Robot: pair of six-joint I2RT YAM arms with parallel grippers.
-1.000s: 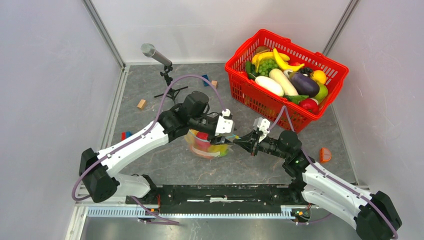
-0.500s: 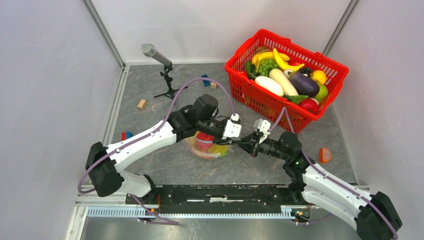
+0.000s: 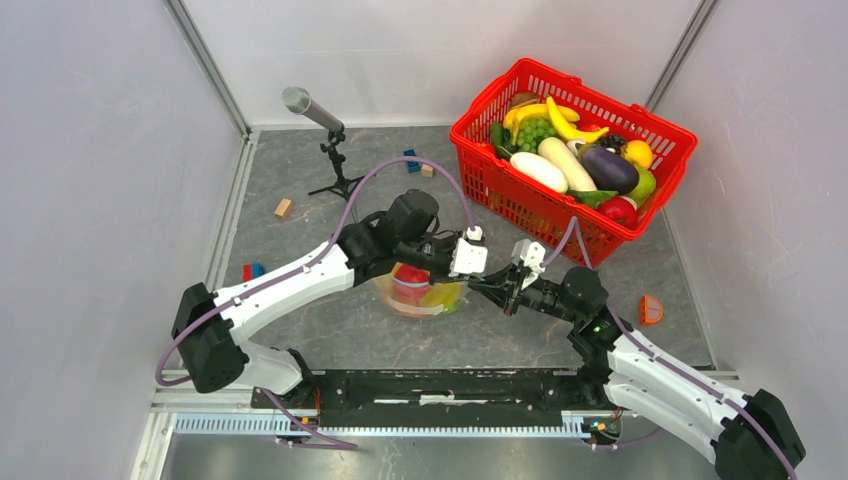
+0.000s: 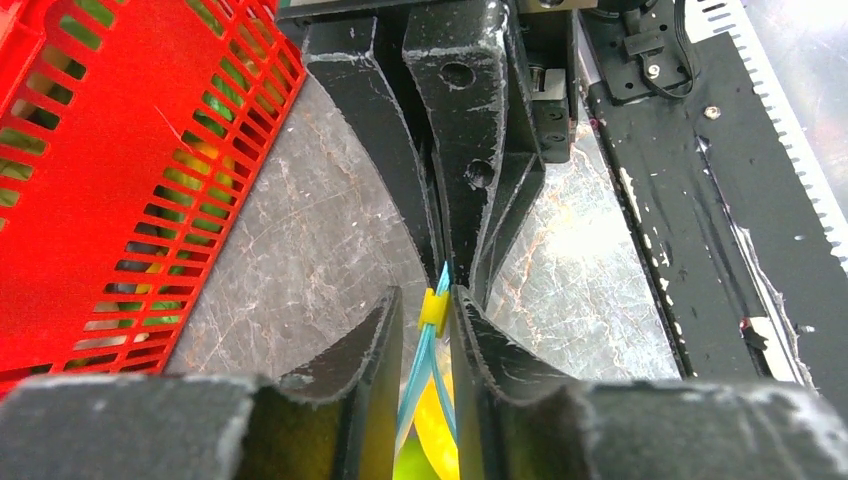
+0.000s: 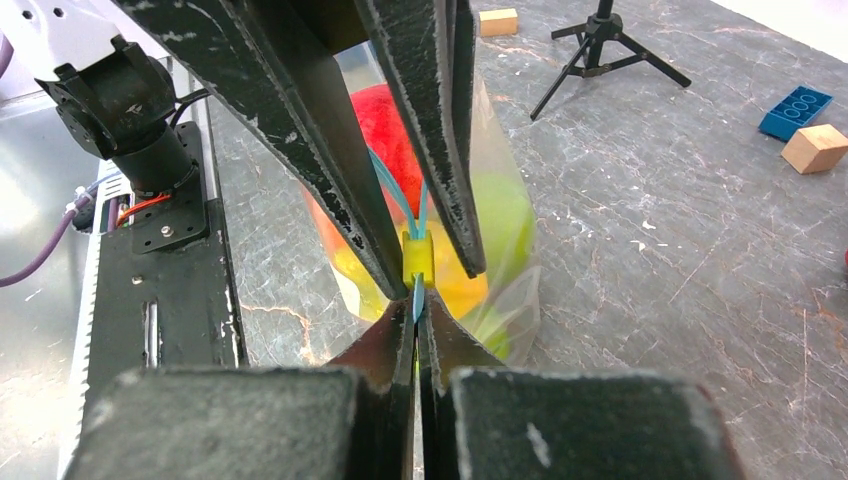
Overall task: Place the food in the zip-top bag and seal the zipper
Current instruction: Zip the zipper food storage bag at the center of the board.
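From above, your left gripper and right gripper met tip to tip. The zip-top bag sat just behind the left gripper, under its wrist, with the food inside. The red basket stood close beyond both grippers, untouched. The microphone stand was well off behind the left arm.

In the left wrist view, your left fingers were closing onto the yellow slider. The zipper ran straight ahead from it into the right gripper's fingers, which were pressed together on it. The basket wall lay ahead to the left, apart from the fingers.

In the right wrist view, your right fingers pinched the zipper's end flat, with the slider just ahead of their tips. The left fingers straddled the slider. Beyond it the two blue tracks parted, and the bag hung there with red, yellow and green fruit.

Compared with a second before, your left gripper had moved just slightly closer to the right gripper. The bag itself had stayed put.
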